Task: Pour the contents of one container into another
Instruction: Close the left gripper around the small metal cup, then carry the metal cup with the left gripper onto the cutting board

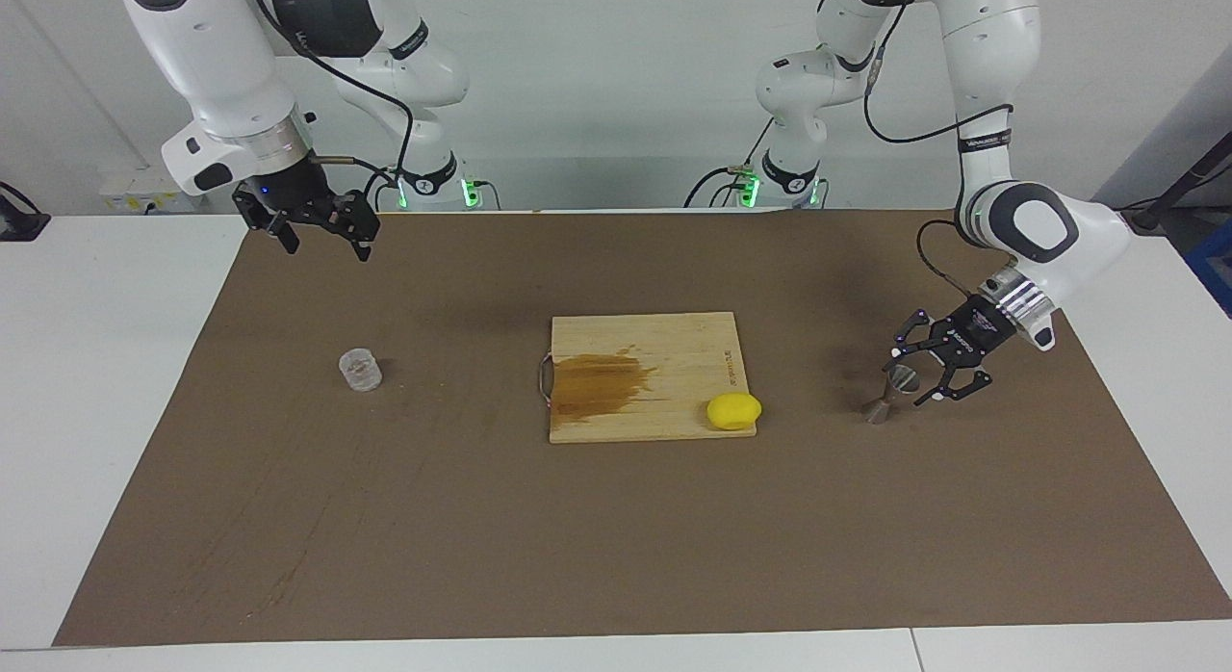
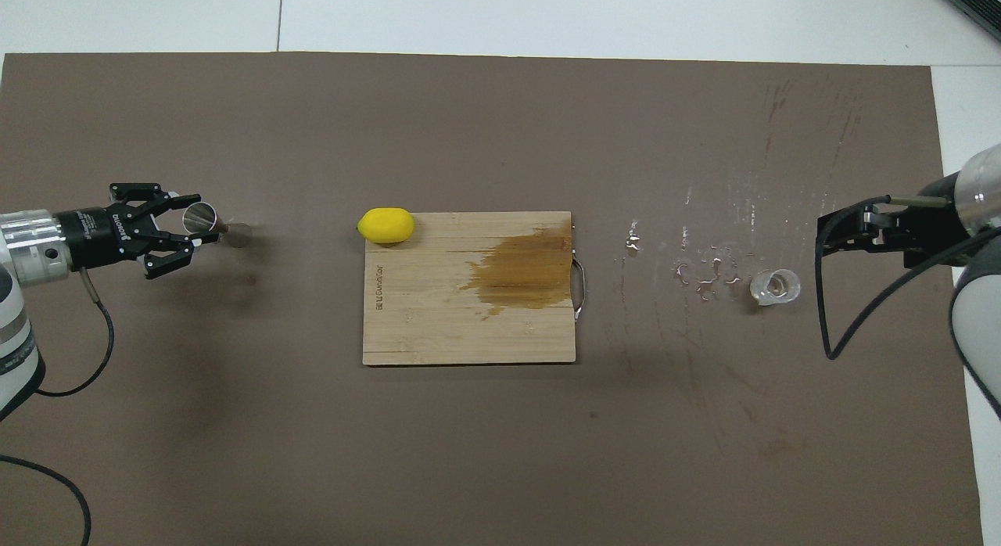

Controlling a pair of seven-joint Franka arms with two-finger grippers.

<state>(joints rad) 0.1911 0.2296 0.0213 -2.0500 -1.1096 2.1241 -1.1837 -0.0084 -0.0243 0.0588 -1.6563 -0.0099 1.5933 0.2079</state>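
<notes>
The cutting board (image 1: 645,375) sits mid-table. The left gripper (image 1: 912,374) straddles the upper cone of the silver hourglass jigger (image 1: 891,395); contact is unclear. The right gripper (image 1: 313,229) (jaws apart) waits. The clear ribbed glass cup (image 1: 360,370) stands toward the right arm's end.

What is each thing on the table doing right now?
Jigger: upright on the mat, left end effector around its top cup.
Cup: upright on the mat, untouched.
Lemon: lying on a corner of the board.
Board: flat, with a brown stain.
Right end effector: open, waiting in the air.
</notes>
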